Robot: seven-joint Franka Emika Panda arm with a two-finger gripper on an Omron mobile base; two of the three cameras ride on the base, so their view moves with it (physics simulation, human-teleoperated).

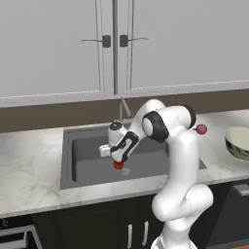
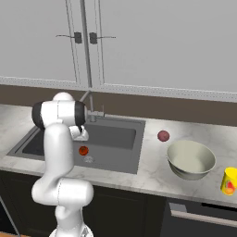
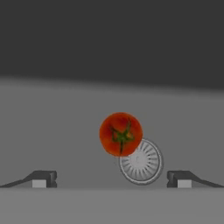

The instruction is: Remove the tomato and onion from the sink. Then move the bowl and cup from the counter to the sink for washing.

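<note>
The orange-red tomato (image 3: 120,134) lies on the floor of the dark grey sink (image 1: 87,151), touching the round metal drain (image 3: 141,162). My gripper (image 3: 111,179) hangs just above it, open, with one fingertip (image 3: 43,178) on each side and nothing between them. From the base, the tomato (image 1: 117,165) shows directly under the hand. The pinkish onion (image 2: 163,135) rests on the marble counter (image 2: 152,171) right of the sink. Further right stand the wide cream bowl (image 2: 190,159) and the yellow cup (image 2: 229,180).
A grey faucet (image 1: 124,107) rises behind the sink, close to my arm's elbow. Pale wall cabinets (image 1: 97,44) hang above. Dark cabinets run under the counter.
</note>
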